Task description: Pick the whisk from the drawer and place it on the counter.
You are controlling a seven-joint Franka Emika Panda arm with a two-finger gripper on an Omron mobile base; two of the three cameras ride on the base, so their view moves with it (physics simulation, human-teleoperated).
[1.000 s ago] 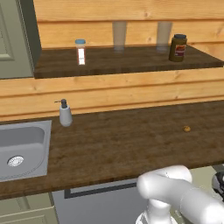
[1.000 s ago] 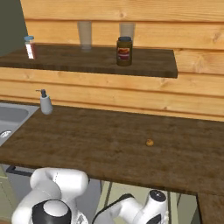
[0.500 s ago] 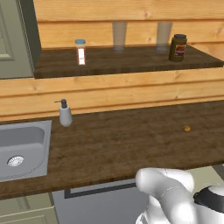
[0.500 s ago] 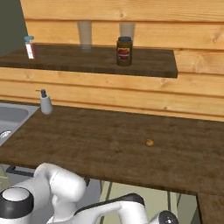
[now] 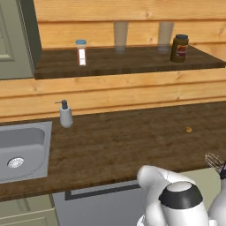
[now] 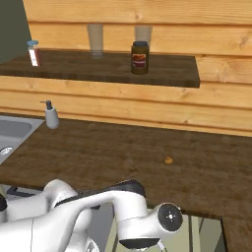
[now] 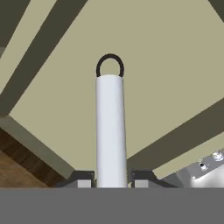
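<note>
We see the two-finger gripper (image 7: 111, 181) clenched on the thin silver wire whisk (image 7: 110, 131), whose handle runs up the frame's centre. Its wire loops (image 5: 214, 161) show at the right edge of the left base view, beside the dark brown wood-grain counter (image 5: 132, 141).

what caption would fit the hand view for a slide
Gripper shut on the whisk, its slim handle with end ring pointing away above the open drawer.

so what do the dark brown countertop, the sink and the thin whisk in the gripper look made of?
The dark brown countertop looks like matte wood, with streaky grain. The grey sink basin looks like brushed steel: flat pale sheen, round drain. The thin whisk has a smooth pale handle, likely metal, and its wire loops look like silvery metal. The gripper clamps the handle.
</note>
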